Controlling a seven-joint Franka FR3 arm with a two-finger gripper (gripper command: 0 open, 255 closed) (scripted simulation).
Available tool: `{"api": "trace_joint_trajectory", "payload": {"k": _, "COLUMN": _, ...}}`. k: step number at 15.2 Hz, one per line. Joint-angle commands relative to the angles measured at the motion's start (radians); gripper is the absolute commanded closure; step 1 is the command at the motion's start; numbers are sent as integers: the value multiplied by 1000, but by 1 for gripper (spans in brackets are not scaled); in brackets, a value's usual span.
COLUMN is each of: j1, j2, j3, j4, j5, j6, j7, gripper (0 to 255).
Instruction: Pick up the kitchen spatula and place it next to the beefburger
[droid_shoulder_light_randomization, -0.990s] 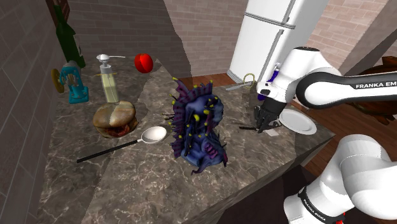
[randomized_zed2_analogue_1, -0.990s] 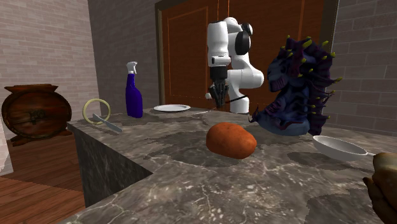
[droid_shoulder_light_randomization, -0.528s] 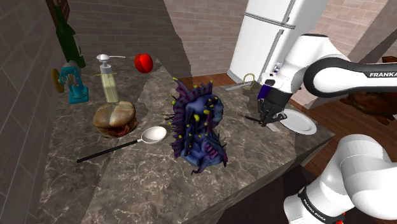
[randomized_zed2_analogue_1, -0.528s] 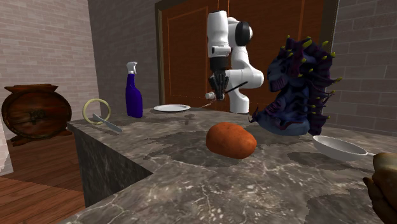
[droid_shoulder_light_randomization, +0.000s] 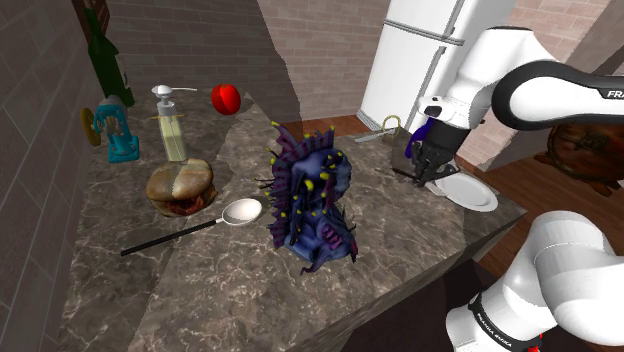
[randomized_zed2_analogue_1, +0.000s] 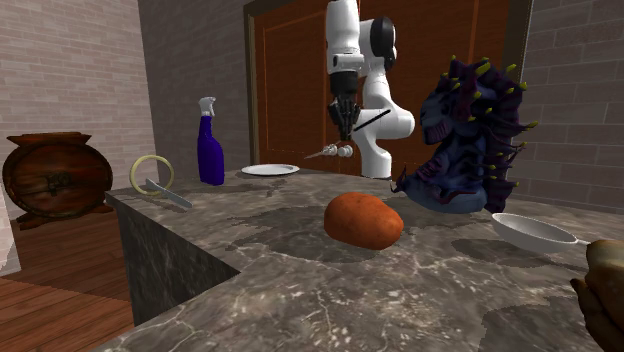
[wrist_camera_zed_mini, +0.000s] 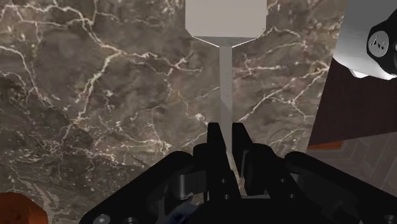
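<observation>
My gripper (droid_shoulder_light_randomization: 430, 166) hangs above the counter's right end in the shoulder view, shut on the spatula (droid_shoulder_light_randomization: 408, 173). The spatula (wrist_camera_zed_mini: 224, 25) has a pale flat blade on a thin shaft, and the shaft is clasped between my fingers (wrist_camera_zed_mini: 215, 137). In the second exterior view the gripper (randomized_zed2_analogue_1: 345, 126) holds the spatula (randomized_zed2_analogue_1: 336, 152) clear of the counter, blade end lower and dark handle slanting up. The beefburger (droid_shoulder_light_randomization: 180, 186) lies on the counter toward the shoulder view's left, far from the gripper; part of the beefburger (randomized_zed2_analogue_1: 600, 290) appears at the second exterior view's lower right.
A tall purple spiky figure (droid_shoulder_light_randomization: 310, 195) stands between gripper and burger. A white ladle (droid_shoulder_light_randomization: 240, 211) lies beside the burger. A white plate (droid_shoulder_light_randomization: 470, 190) sits under the gripper, near the counter edge. Soap dispenser (droid_shoulder_light_randomization: 172, 125), red apple (droid_shoulder_light_randomization: 225, 98) and an orange-brown lump (randomized_zed2_analogue_1: 363, 220) also stand on the counter.
The gripper has risen from the counter with the spatula in it, drifting toward the shoulder view's right. The other objects have stayed put.
</observation>
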Motion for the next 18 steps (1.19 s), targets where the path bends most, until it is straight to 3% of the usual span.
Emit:
{"api": "trace_joint_trajectory", "payload": {"k": 1, "j1": 4, "j2": -2, "j3": 8, "j4": 26, "j5": 7, "j6": -28, "j7": 1, "gripper": 255}}
{"api": "trace_joint_trajectory", "payload": {"k": 4, "j1": 7, "j2": -4, "j3": 16, "j4": 59, "j5": 15, "j6": -63, "j7": 2, "gripper": 255}}
{"api": "trace_joint_trajectory", "payload": {"k": 11, "j1": 112, "j2": 291, "j3": 16, "j4": 236, "j5": 89, "j6": 56, "j7": 40, "gripper": 255}}
{"api": "trace_joint_trajectory", "payload": {"k": 18, "j1": 187, "j2": 576, "j3": 6, "j4": 467, "j5": 180, "j6": 103, "j7": 39, "gripper": 255}}
